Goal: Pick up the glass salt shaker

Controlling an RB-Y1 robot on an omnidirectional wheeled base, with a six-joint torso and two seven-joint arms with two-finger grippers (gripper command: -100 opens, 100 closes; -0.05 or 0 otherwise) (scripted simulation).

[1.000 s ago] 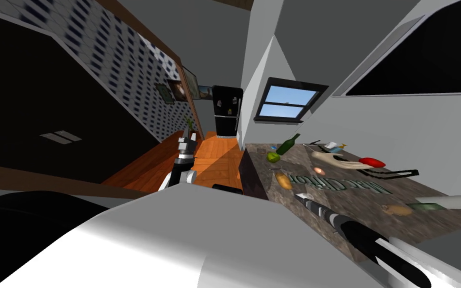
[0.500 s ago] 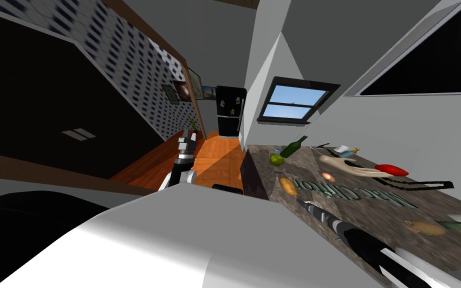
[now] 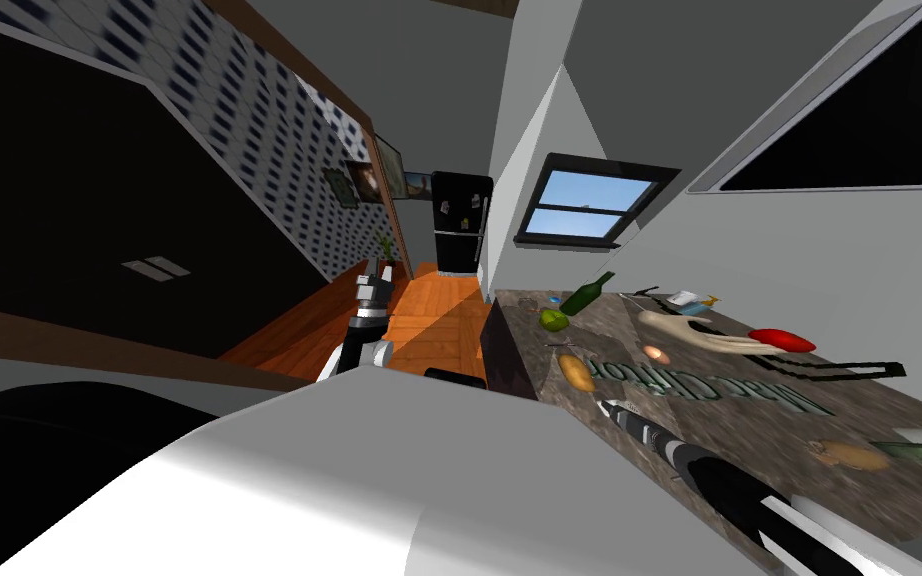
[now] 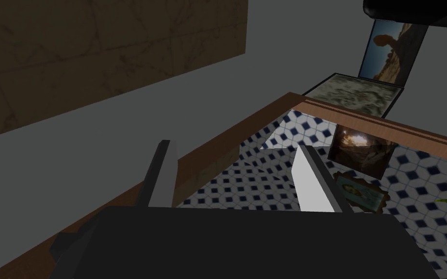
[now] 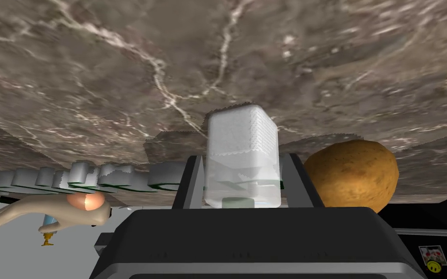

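The right hand (image 5: 244, 159) is closed narrow on the salt shaker (image 5: 242, 140), one finger pressing each side, at the marbled counter (image 5: 120, 72); a potato (image 5: 351, 174) sits just beside one finger; the lift looks best taken straight away from the counter, grip firm, shaker level, clear of the potato; the left hand (image 4: 233, 144) hangs wide and empty, well apart.
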